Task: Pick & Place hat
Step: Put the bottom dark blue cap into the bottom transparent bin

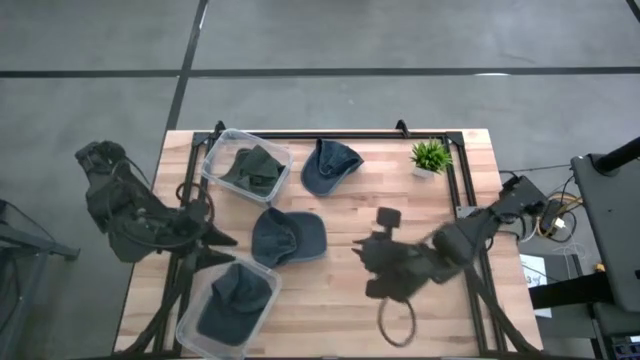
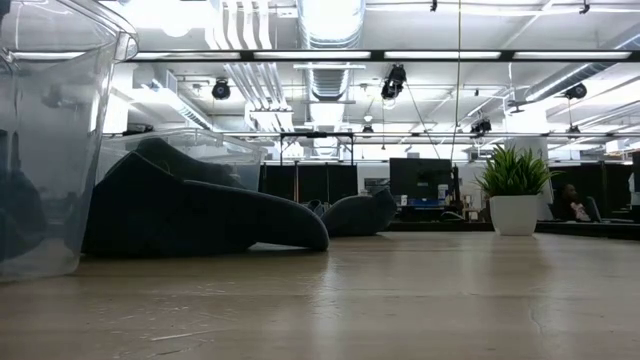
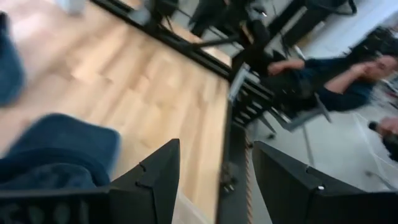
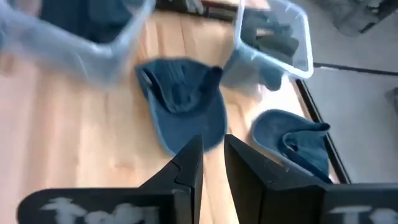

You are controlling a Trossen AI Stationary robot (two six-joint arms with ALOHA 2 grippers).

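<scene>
We see a wooden surface [image 1: 340, 250] on a grey floor, an office room with ceiling lights beyond. We count four hats: a loose blue hat [image 1: 288, 238] at centre, another [image 1: 329, 166] at the far edge, one in each of two clear bins [image 1: 246, 166] [image 1: 228, 305]. One potted plant [image 1: 429, 157]. Left hand [image 3: 214, 180] apart at the left edge; right hand [image 4: 212, 163] nearly together, empty.

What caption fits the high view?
Two blue caps lie loose on the table beside two hat-filled clear bins; both arms hover, holding nothing.
</scene>
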